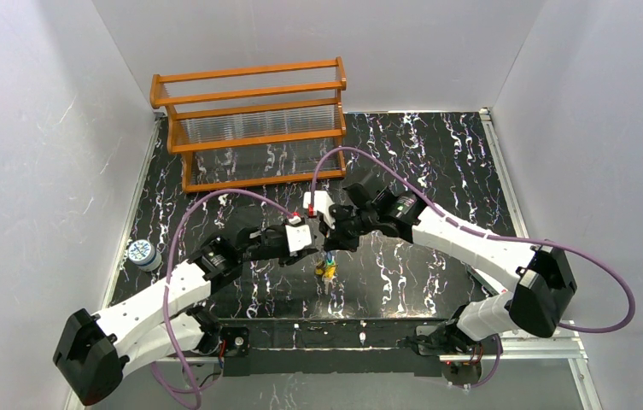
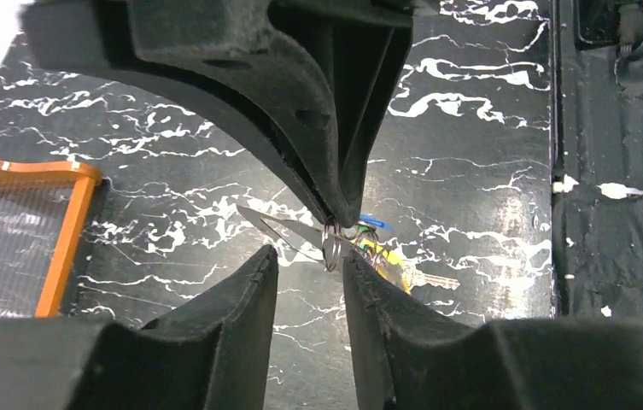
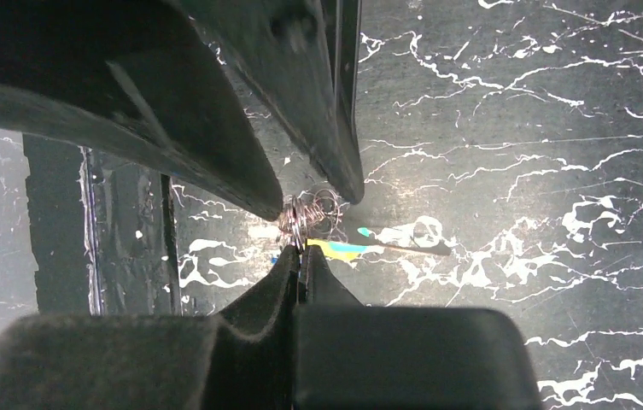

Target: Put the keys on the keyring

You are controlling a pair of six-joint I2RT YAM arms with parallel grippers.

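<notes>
One black, white-veined worktop [image 1: 437, 162] carries everything. At its back stands one orange wooden rack [image 1: 249, 90] with clear panels. Two arms, the left [image 1: 155, 299] and the right [image 1: 463, 239], meet nose to nose over the middle of the worktop. The right end effector [image 3: 301, 256] is clenched, its two fingers pressed together on the keyring [image 2: 331, 243], a single bunched coil of thin silvery wire pinched at their tips. The left end effector [image 2: 307, 260] is released: its two fingers stand apart, with the wire coil just off their tips and not clamped. One small round white-and-blue tub [image 1: 141, 254] sits near the left edge. The keys [image 2: 386, 260] dangle in one cluster from the keyring; three head colours show, yellow, green and blue, but the exact count cannot be told.
</notes>
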